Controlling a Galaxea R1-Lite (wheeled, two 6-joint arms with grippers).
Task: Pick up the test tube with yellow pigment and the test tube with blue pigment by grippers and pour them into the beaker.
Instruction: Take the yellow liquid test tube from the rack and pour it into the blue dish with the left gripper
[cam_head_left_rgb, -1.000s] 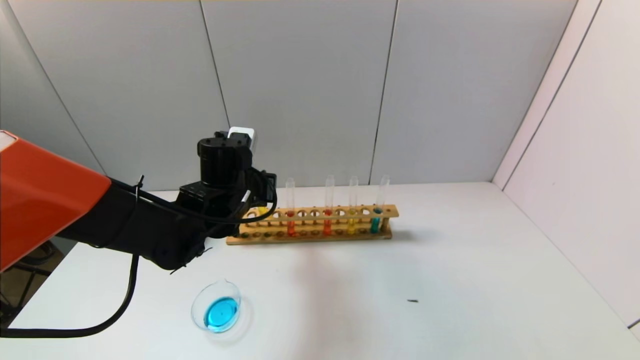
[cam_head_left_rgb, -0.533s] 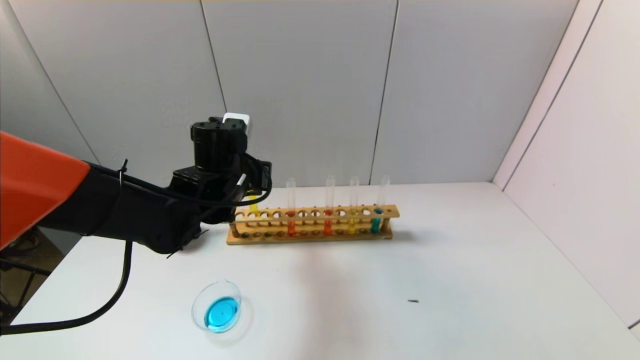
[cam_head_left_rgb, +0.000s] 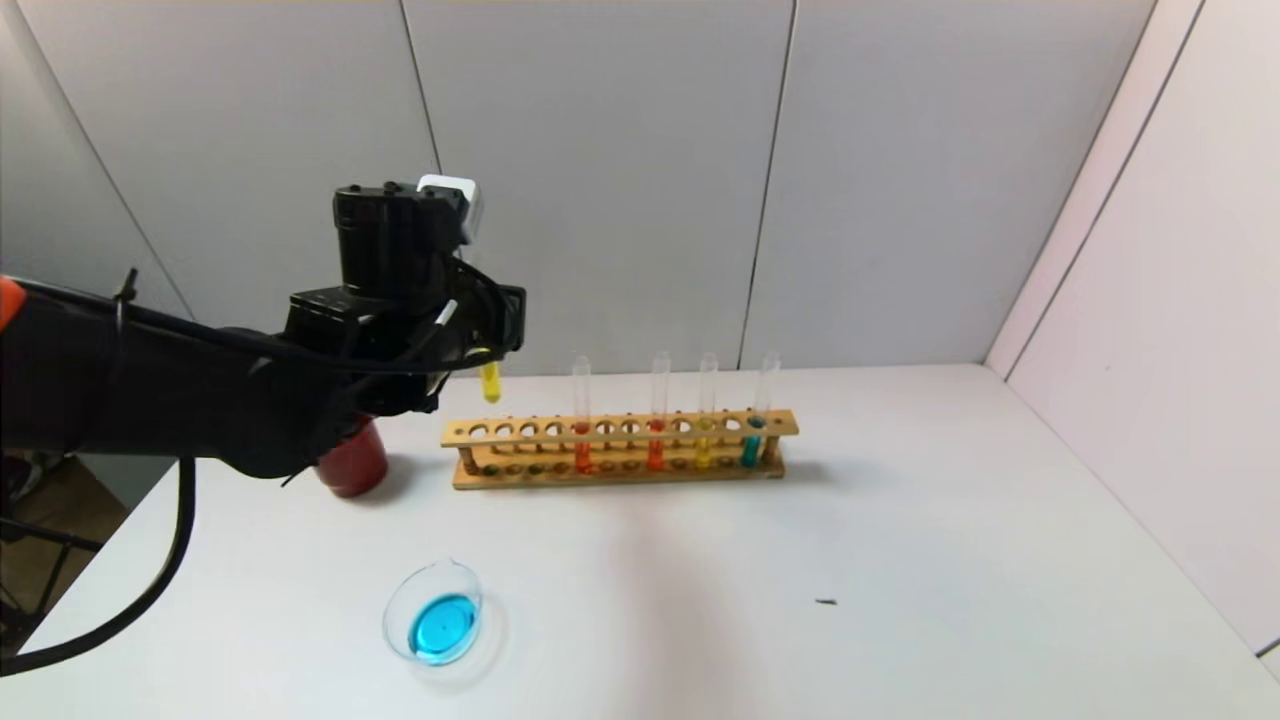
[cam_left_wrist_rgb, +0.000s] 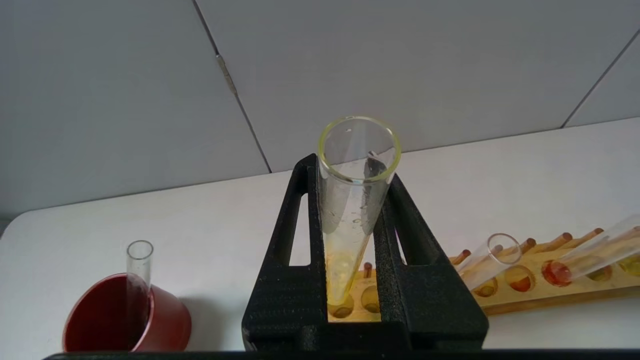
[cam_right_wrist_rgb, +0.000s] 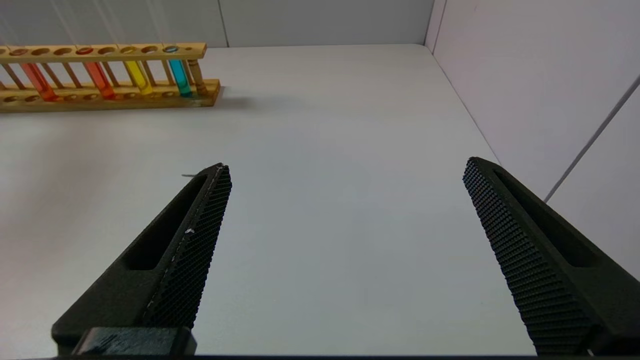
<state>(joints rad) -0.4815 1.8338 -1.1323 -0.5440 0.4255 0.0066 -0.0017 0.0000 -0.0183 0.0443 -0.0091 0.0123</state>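
Observation:
My left gripper (cam_head_left_rgb: 482, 348) hangs above the left end of the wooden rack (cam_head_left_rgb: 620, 445), shut on the test tube with yellow pigment (cam_head_left_rgb: 490, 383). In the left wrist view the black fingers (cam_left_wrist_rgb: 295, 240) clamp that tube (cam_left_wrist_rgb: 350, 200) upright, with its yellow base clear of the rack's holes. The beaker (cam_head_left_rgb: 435, 612) sits near the table's front left and holds cyan-blue liquid. The test tube with blue pigment stands at the rack's right end. My right gripper (cam_right_wrist_rgb: 347, 165) is open over bare table at the right, holding nothing.
A dark-red cup (cam_head_left_rgb: 352, 465) stands left of the rack with an empty clear tube (cam_left_wrist_rgb: 138, 280) in it. The rack holds two orange-red tubes (cam_head_left_rgb: 582, 450), another yellow one (cam_head_left_rgb: 703, 445) and the blue one (cam_head_left_rgb: 750, 445). Walls close the back and right.
My left gripper has risen with the yellow tube, lifting it out of the rack. The red cup behind the arm has come into sight.

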